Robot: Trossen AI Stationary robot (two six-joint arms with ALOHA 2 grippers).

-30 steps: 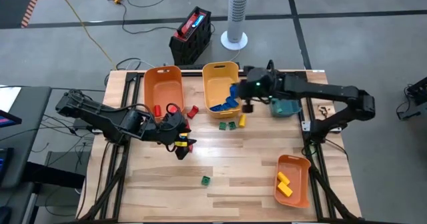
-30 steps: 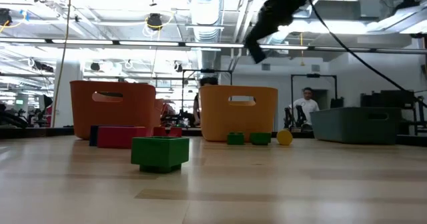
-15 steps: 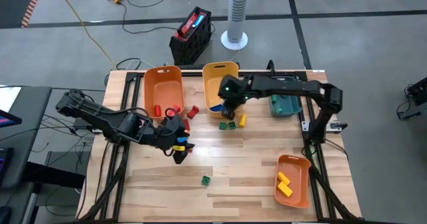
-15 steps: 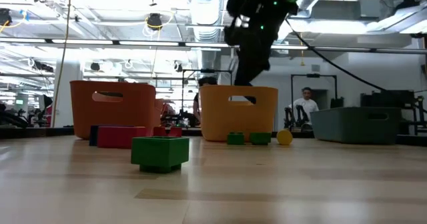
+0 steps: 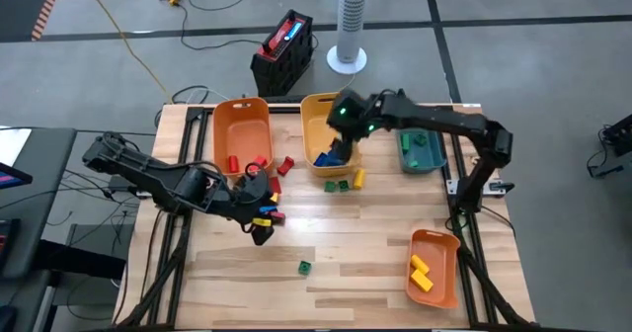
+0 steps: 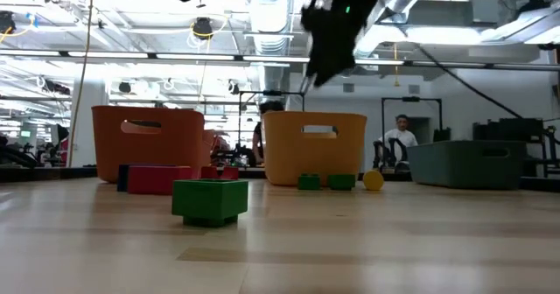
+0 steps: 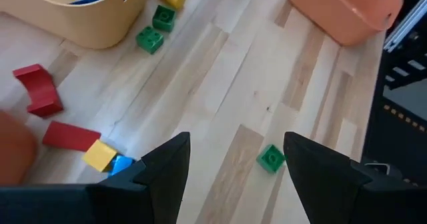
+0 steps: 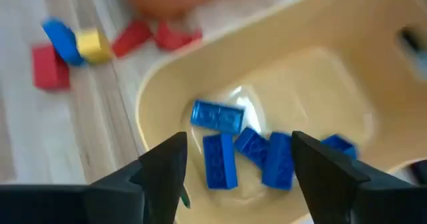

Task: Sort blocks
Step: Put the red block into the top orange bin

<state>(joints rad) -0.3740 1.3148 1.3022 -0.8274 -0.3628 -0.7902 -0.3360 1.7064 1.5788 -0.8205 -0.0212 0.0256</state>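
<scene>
Over the yellow bin (image 5: 318, 124), right hand (image 5: 341, 154) wide and empty above blue blocks (image 8: 240, 147); no legible writing, seemingly.

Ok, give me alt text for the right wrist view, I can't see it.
The right gripper, jaws open and empty, hangs over the yellow bin, which holds several blue blocks. Beyond the bin's rim, red, blue and yellow blocks lie on the wooden table.

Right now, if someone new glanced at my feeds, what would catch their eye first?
Probably the right pincer, open above the yellow bin at the table's far edge, with a heap of blue blocks inside it. Next, the left pincer, open over a red, yellow and blue cluster left of centre, and a lone green block near the front.
</scene>
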